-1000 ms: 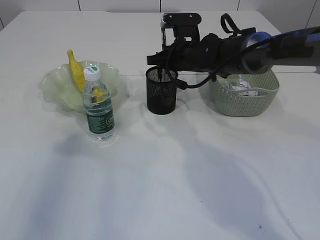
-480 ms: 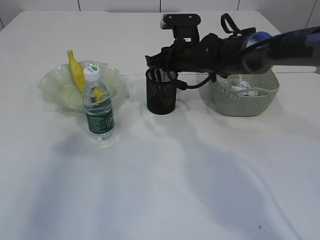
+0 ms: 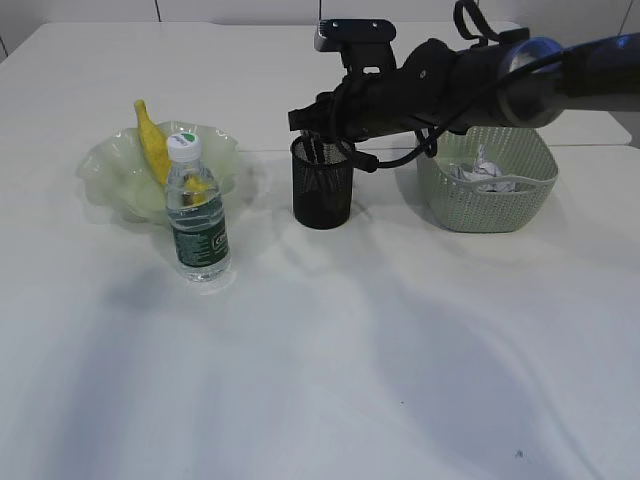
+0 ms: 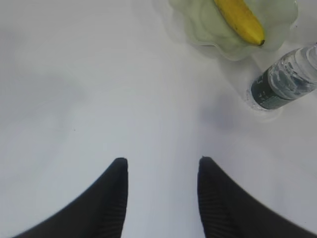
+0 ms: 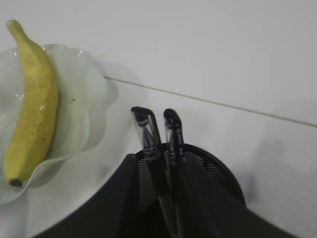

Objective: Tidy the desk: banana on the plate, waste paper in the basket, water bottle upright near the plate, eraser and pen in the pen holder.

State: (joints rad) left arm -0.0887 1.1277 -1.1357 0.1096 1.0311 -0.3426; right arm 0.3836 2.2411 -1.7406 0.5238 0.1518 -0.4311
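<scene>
Two pens [image 5: 146, 133] stand in the black mesh pen holder [image 3: 322, 195], between the parted fingers of my right gripper [image 5: 161, 158], which hovers open just above the cup's rim [image 5: 218, 171]. In the exterior view that gripper [image 3: 312, 128] hangs over the holder. The banana [image 3: 152, 145] lies on the pale green plate [image 3: 110, 170]. In front of the plate the water bottle [image 3: 197, 215] stands upright. Crumpled waste paper [image 3: 480, 175] sits in the sage-green basket [image 3: 487, 200]. My left gripper [image 4: 161, 161] is open over bare desk [image 4: 99, 99]. The eraser is hidden.
The right arm [image 3: 470, 85] stretches from the right edge across the top of the basket. The left wrist view shows the plate [image 4: 198, 20], banana [image 4: 240, 20] and bottle [image 4: 285, 79] far ahead to the right.
The right gripper held a pen above the holder, then opened; the pen dropped in beside the other one. The arm has since shifted slightly. The left gripper has not moved.
</scene>
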